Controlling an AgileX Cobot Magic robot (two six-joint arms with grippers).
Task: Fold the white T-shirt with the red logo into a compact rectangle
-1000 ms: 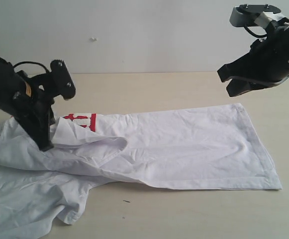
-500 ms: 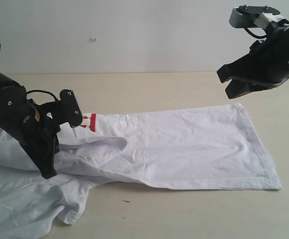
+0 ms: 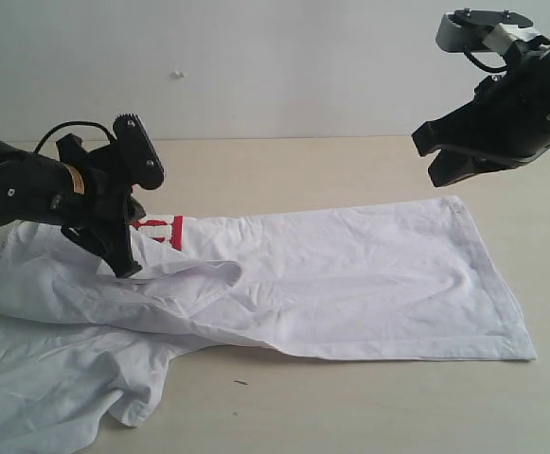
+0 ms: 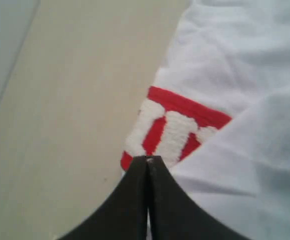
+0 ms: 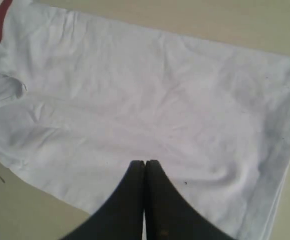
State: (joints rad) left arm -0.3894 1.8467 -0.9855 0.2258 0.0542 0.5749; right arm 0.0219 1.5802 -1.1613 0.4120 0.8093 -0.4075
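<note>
Shirt: white T-shirt [image 3: 369, 274], rumpled on the surface [image 3: 369, 407].
Left end effector [image 4: 147, 161]: closed, empty, beside the red logo [image 4: 172, 131].
Right end effector [image 5: 145, 165]: closed, empty, high.
Tip: open, pinch the bunched fold [image 3: 199, 274], maybe a sleeve.

One white T-shirt [image 3: 350, 274] with one red logo [image 3: 166, 230] on one counter [image 3: 303, 170]. Two arms: one left gripper [image 3: 126, 270], one right gripper [image 3: 429, 160].
</note>
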